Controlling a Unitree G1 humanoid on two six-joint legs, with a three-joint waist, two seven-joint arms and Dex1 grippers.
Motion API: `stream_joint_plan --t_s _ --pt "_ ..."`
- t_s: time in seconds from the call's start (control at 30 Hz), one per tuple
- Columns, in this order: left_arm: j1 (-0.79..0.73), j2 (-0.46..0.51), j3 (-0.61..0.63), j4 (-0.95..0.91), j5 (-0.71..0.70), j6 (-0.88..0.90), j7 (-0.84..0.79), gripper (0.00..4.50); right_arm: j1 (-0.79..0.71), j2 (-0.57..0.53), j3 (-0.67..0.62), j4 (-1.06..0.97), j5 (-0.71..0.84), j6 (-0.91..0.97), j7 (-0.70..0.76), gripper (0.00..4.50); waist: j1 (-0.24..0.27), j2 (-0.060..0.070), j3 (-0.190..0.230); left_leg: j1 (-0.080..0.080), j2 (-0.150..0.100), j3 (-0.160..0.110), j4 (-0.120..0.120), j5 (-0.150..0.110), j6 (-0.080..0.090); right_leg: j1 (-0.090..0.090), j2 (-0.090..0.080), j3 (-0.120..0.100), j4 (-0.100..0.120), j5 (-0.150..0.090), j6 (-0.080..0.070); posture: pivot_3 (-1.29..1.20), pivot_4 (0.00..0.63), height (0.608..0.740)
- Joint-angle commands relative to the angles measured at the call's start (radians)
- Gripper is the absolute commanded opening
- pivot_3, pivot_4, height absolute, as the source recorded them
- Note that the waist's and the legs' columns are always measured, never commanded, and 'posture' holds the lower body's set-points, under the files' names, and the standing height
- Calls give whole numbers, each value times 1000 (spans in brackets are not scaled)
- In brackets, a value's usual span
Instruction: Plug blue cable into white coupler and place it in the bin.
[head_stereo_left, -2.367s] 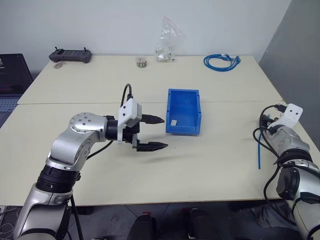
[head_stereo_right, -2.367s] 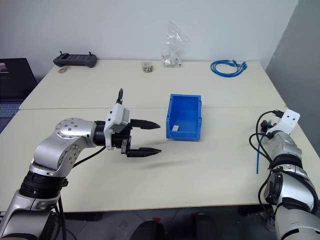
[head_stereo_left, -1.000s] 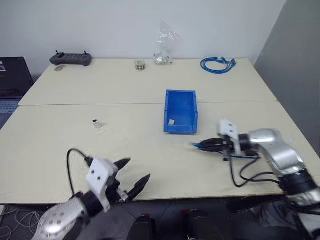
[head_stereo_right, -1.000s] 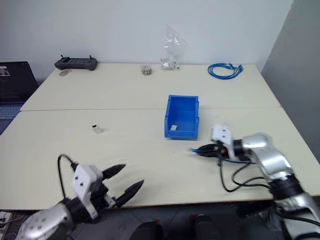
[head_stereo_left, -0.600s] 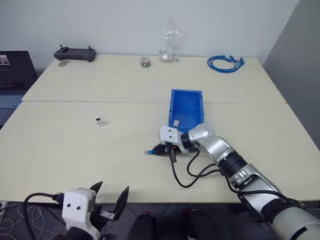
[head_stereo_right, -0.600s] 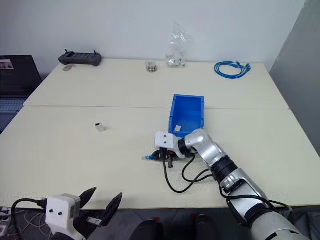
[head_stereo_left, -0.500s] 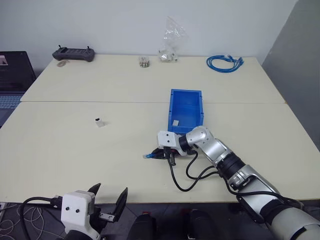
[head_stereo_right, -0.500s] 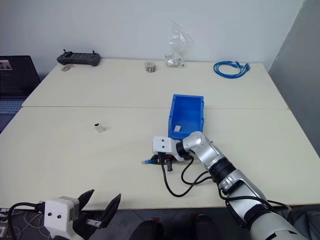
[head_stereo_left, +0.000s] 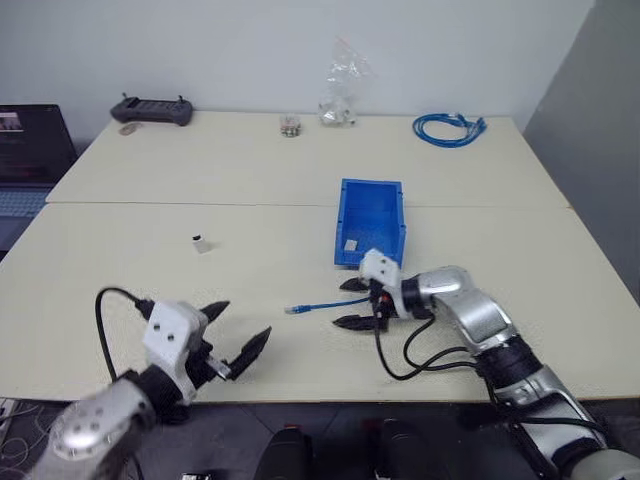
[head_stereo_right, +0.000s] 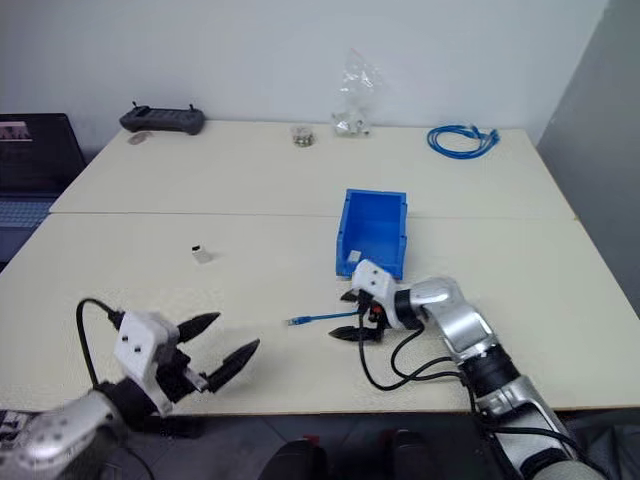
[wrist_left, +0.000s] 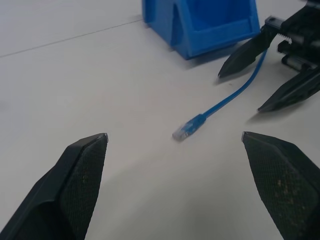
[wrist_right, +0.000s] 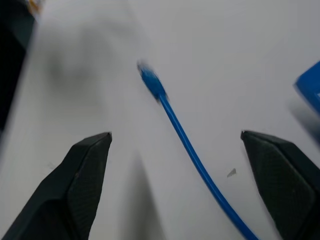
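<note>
The blue cable (head_stereo_left: 325, 303) lies on the table in front of the bin (head_stereo_left: 340, 222), its plug (wrist_left: 189, 128) pointing toward my left side. Its other end runs between the spread fingers of my right gripper (head_stereo_left: 349, 303), which is open and grips nothing. In the right wrist view the cable (wrist_right: 186, 148) lies loose between the two fingers. My left gripper (head_stereo_left: 249, 317) is open and empty near the table's front edge, left of the plug. The white coupler (head_stereo_left: 200, 243) stands by itself on the table, farther back on the left.
A small white piece (head_stereo_left: 350, 245) lies inside the bin. Along the far edge are a black controller (head_stereo_left: 150, 108), a small jar (head_stereo_left: 290, 125), a clear plastic bag (head_stereo_left: 340, 90) and a coiled bundle of blue cables (head_stereo_left: 447, 127). My right arm's black cable (head_stereo_left: 420, 358) loops on the table.
My right gripper has opened and let go of the blue cable, which now lies on the table. My left gripper has moved from the table's front edge farther over the tabletop.
</note>
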Motion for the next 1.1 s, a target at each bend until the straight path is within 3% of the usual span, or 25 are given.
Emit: stream_joint_plan --t_s 0.03,0.13,0.3,0.43,0.63,0.87,1.1 --pt "-165 112 -130 193 -12 8 -229 4500 69 -102 -157 -256 232 295 12 4477 2 0 0 -1 -1 -2 0 0 0 0 0 -1 0 -1 1 0 150 740" --pt "-325 142 -274 378 40 -26 -385 4500 134 -151 -279 -354 383 487 -16 4477 2 0 0 -1 -1 -1 -2 0 0 0 1 -1 -1 -2 0 0 150 740" --pt "-514 107 -446 679 175 -177 -558 4500 239 -191 -400 -461 520 611 -91 4477 -3 0 0 -2 0 0 -2 0 0 -1 1 0 -2 -2 1 0 150 740" --pt "-595 49 -506 839 246 -274 -615 4500 292 -193 -427 -477 535 609 -168 4477 2 -1 0 -3 0 -1 -1 0 0 -2 1 -1 -2 -2 1 0 150 740" --pt "-604 -3 -517 862 255 -301 -661 4500 349 -220 -433 -488 548 568 -233 4477 6 0 0 -4 -1 0 0 0 0 -1 0 0 -3 0 5 0 150 740" --pt "-593 -2 -505 855 268 -317 -677 3253 369 -249 -387 -484 543 512 -253 4500 7 -1 -1 -6 -2 0 1 0 0 -2 0 0 -5 1 7 0 150 740" --pt "-564 2 -490 825 270 -317 -678 1572 349 -261 -353 -446 546 474 -259 4500 5 -1 0 -6 -1 -1 1 0 0 -2 0 0 -5 1 7 0 150 740"
